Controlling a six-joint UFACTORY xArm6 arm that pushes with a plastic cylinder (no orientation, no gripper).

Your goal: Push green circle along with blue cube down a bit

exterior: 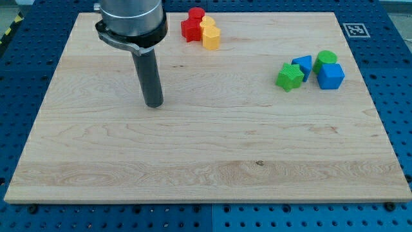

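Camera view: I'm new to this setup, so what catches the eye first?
The dark rod stands at the view's upper left, my tip far from every block. At the right, the green circle sits just above the blue cube.

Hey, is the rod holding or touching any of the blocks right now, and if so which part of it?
Nothing is held. My tip rests on bare board at the view's left, far from the green circle and blue cube, touching no block.
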